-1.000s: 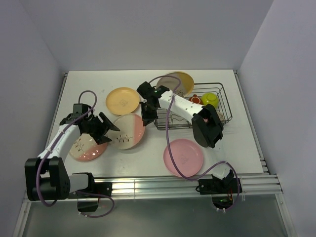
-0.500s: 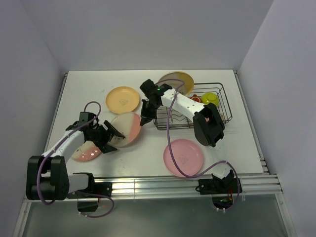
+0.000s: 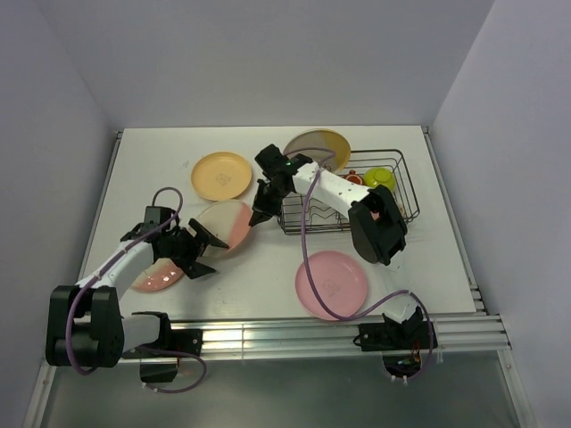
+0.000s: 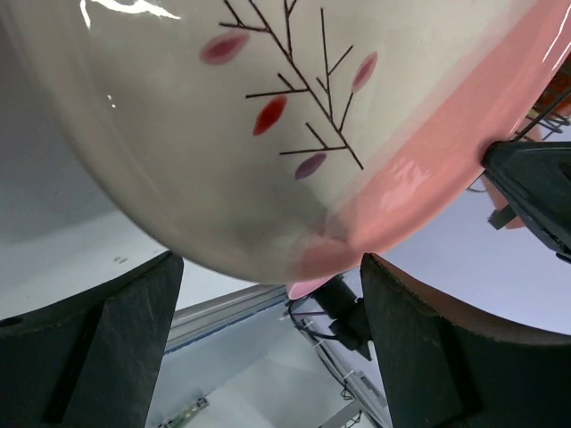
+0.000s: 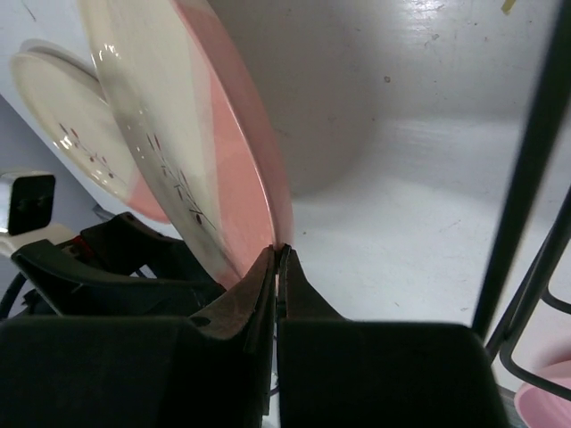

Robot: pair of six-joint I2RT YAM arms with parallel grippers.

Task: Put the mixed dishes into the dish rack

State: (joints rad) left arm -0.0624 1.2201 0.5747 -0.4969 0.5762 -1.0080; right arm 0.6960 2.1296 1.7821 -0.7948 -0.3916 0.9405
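Locate the cream-and-pink plate (image 3: 227,225) at the centre-left of the counter (image 3: 169,147), just left of the dish rack (image 3: 308,218). It is tilted up off the surface, sprig face towards the left arm. The right gripper (image 3: 258,214) pinches its pink rim: in the right wrist view, the jaws are closed narrow on the rim edge. The left gripper (image 3: 210,251) sits at the plate's lower left edge. Its jaws are spread wide, one finger (image 4: 98,348) to each side, with the plate's sprig face above the gap. You cannot tell from the pictures whether these fingers touch the plate.

A second cream-and-pink plate (image 3: 161,272) lies flat just beside it, partly under the left arm. The yellow-orange plate (image 3: 222,176) lies flat farther back, and the pink plate (image 3: 332,283) lies flat near the front, well apart from both. The cream-and-yellow plate (image 3: 318,147) leans at the rack's far left corner. Inside the rack are the dark red mug (image 3: 352,178) and the lime-yellow bowl (image 3: 379,180).

The counter is white, with pale grey-lavender walls (image 3: 268,62) on three sides and metal rails (image 3: 294,334) along the near edge.

The right arm folds back from its base, elbow raised in front of the rack, forearm reaching left. The left arm stretches low and forward, wrist turned right.
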